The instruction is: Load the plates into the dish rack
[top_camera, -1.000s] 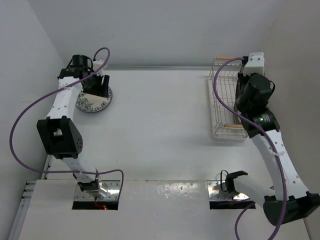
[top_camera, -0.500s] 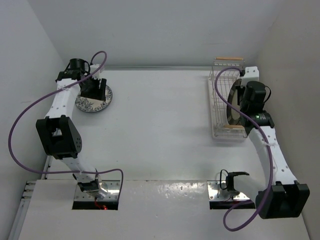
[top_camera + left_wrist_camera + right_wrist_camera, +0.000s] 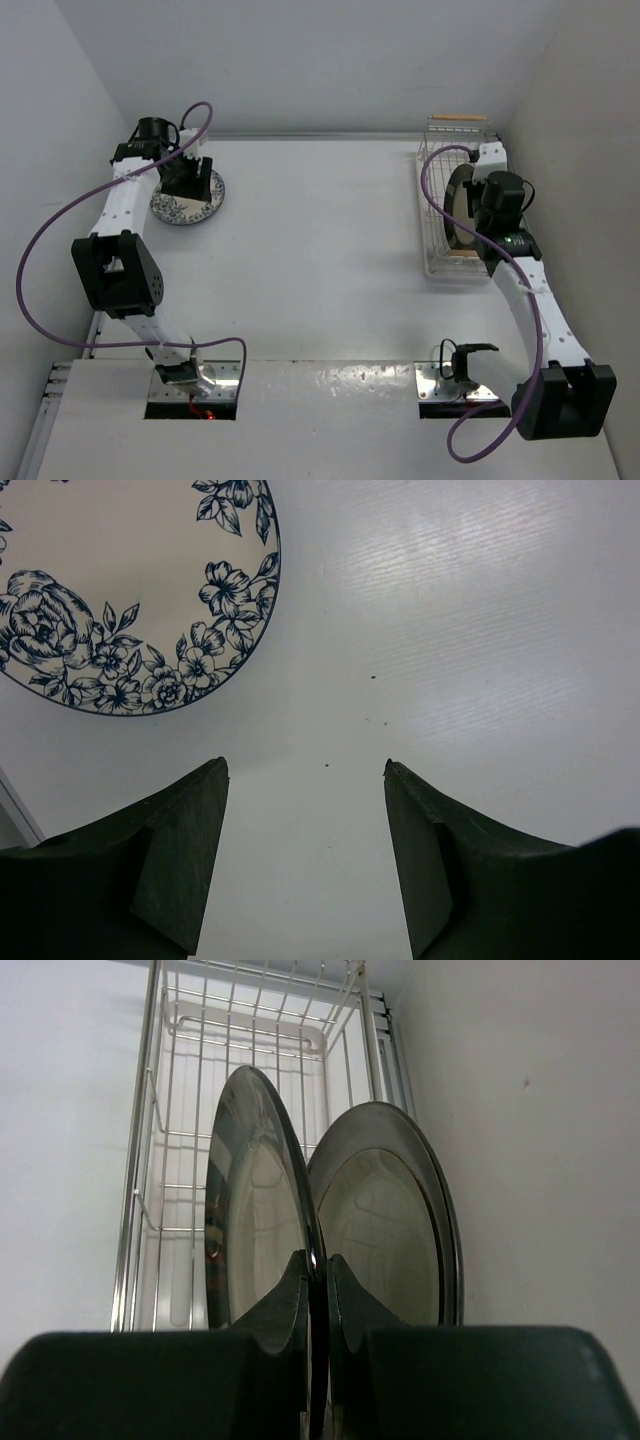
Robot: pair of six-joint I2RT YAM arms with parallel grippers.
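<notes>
The white plate with blue flowers (image 3: 186,207) lies flat on the table at the far left and shows at the upper left of the left wrist view (image 3: 120,580). My left gripper (image 3: 189,184) hangs over its near edge, open and empty (image 3: 305,770), above bare table. My right gripper (image 3: 480,215) is shut on the rim of a dark-rimmed cream plate (image 3: 255,1200), which it holds upright inside the dish rack (image 3: 437,200). A second dark-rimmed plate (image 3: 385,1220) stands on edge just to its right. The rack's wires (image 3: 250,1020) run away beyond both plates.
The rack has a wooden handle bar at its far end (image 3: 458,117) and one at its near end (image 3: 462,254). The right wall (image 3: 530,1110) runs close beside the rack. Purple cables loop from both arms.
My right arm has swung back and brought the plate down upright into the rack. The left gripper shifted slightly over the floral plate's edge and stays open.
</notes>
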